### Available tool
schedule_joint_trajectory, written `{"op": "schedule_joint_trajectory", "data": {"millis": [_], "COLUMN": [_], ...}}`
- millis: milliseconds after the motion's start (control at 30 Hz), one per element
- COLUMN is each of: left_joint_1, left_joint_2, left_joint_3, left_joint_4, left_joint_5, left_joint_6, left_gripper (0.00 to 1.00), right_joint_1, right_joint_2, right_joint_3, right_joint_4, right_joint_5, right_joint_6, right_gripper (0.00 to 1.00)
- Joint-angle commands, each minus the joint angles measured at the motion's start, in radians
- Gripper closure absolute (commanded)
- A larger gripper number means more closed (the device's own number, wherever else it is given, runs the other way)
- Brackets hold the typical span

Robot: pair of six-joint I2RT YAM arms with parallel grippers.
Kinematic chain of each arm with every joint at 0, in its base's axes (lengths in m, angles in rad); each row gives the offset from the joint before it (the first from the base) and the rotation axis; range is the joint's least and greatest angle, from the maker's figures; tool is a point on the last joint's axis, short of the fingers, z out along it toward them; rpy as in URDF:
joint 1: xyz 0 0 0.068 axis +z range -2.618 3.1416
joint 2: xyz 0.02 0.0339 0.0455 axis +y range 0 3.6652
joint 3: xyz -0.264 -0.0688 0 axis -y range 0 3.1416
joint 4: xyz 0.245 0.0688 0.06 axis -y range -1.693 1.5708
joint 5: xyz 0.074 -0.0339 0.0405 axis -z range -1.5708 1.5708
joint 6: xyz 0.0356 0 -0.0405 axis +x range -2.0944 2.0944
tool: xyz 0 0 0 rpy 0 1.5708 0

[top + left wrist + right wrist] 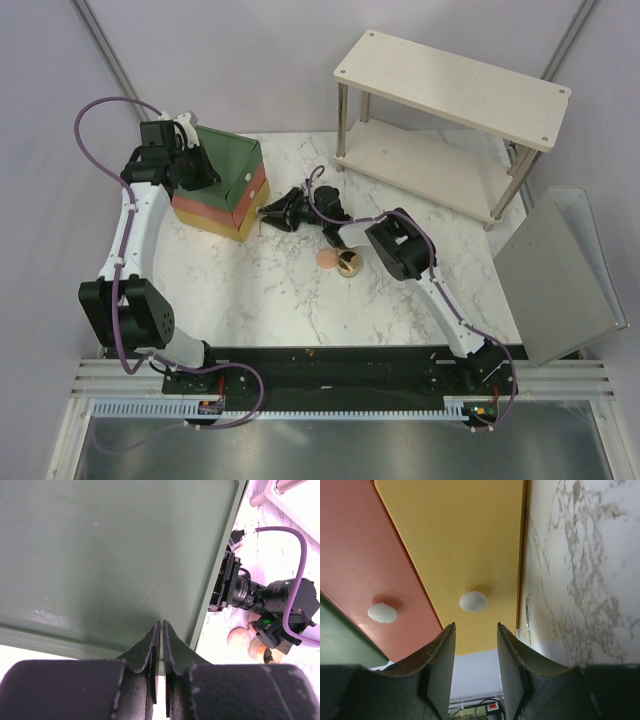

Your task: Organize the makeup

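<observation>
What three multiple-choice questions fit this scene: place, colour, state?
1. Where is the left end effector? A) over the drawer box's green top B) folded at its base C) at the far right edge
2. Which drawer does the right end effector face? A) green B) yellow C) blue
3. The right end effector is A) open B) shut empty C) shut on something

1 A: green surface fills its view. 2 B: the yellow drawer and white knob lie ahead. 3 A: a gap separates its fingers.
</observation>
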Motion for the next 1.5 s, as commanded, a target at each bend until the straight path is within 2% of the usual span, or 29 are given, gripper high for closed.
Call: {"op": "schedule_joint_trajectory", "data": {"millis": [0,333,567,1067,1300,1467], "left_joint_1": [0.003,0.003,0.003,0.002,0.003,0.002], "left_joint_2": [-0.005,-0.012,-0.014,-0.022,-0.02,-0.014], "left_joint_3": [-0.037,-0.031,-0.031,-0.029,-0.029,-0.026], "left_joint_4": [-0.087,-0.096,-0.098,-0.104,-0.104,-0.104], "left_joint_5": [-0.021,-0.028,-0.033,-0.042,-0.045,-0.047], "left_joint_6": [0.035,0.04,0.042,0.049,0.048,0.048], "left_gripper": [0.87,0.87,0.86,0.86,0.85,0.85], "right_joint_1": [0.008,0.01,0.01,0.024,0.014,-0.01], "right_joint_2": [0.042,0.109,0.126,0.151,0.094,0.019], "right_joint_3": [0.044,0.139,0.139,0.168,0.083,-0.011], "right_joint_4": [-0.044,-0.084,-0.087,-0.176,-0.15,-0.128], "right_joint_5": [0.042,0.062,0.074,0.113,0.11,0.094], "right_joint_6": [0.027,0.05,0.062,0.032,0.007,-0.028], "right_gripper": [0.54,0.56,0.58,0.76,0.87,0.89]}}
